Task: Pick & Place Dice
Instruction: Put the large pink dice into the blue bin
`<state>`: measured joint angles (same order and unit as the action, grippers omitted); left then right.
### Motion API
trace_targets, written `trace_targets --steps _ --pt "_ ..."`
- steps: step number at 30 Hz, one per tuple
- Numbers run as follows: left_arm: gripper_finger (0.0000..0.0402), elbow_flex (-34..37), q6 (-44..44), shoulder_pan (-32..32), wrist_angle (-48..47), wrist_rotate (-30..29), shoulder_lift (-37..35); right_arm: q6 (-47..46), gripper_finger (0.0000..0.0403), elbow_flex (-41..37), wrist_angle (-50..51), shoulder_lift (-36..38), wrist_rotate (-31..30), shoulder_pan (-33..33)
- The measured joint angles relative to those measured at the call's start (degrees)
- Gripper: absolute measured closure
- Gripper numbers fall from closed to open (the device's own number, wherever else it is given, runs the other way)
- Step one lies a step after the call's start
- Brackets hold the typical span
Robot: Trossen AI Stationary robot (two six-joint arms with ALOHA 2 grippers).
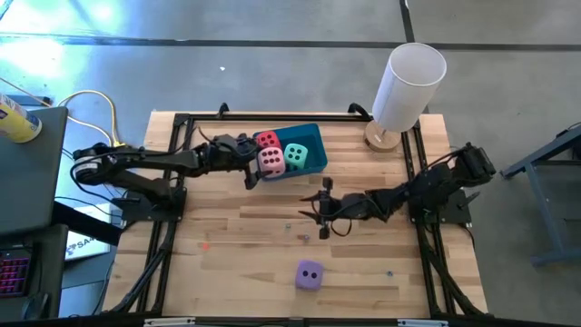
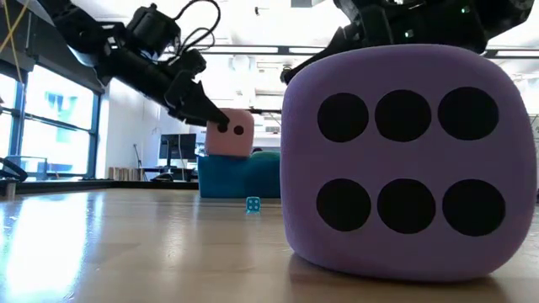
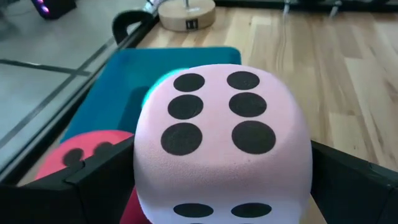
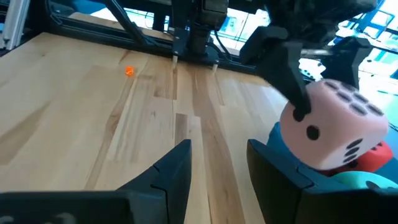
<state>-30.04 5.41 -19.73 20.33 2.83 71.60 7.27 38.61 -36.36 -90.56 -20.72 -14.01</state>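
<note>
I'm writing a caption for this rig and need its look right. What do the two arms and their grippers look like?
Both arms are dark, nearly black, built of slim jointed segments with loose black cables looping along them. The left gripper and right gripper each end in two flat, angular black fingers. No markings are legible on them.

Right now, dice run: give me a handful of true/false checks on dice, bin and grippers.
1. The left gripper holds the pink die at the blue bin. True.
2. The purple die is in the bin. False: it lies on the table, apart from the bin.
3. The red die and the teal die are in the bin. True.
4. The right gripper holds a die. False: nothing is between its fingers, over bare table.
5. The pink die lies on the table. False: it is held between the left fingers.
</note>
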Motion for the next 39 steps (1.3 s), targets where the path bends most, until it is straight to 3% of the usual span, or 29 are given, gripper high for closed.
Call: trace_targets --steps 6,17,23,39 --pt "0.0002 -0.07 0.59 0.00 4.12 0.26 3.95 -0.13 0.0257 0.00 0.16 0.00 1.28 0.69" --pt "0.0002 -0.04 0.81 -0.52 5.92 -0.42 4.27 -0.15 0.0257 0.00 1.98 0.00 1.23 0.69" --pt "0.0002 -0.04 0.78 -0.52 4.63 -5.15 4.27 -0.15 0.0257 0.00 2.40 0.00 1.23 0.71" --pt "0.0002 -0.04 -1.22 0.53 3.96 -2.97 4.25 -2.93 0.0257 0.00 2.58 0.00 4.60 2.79"
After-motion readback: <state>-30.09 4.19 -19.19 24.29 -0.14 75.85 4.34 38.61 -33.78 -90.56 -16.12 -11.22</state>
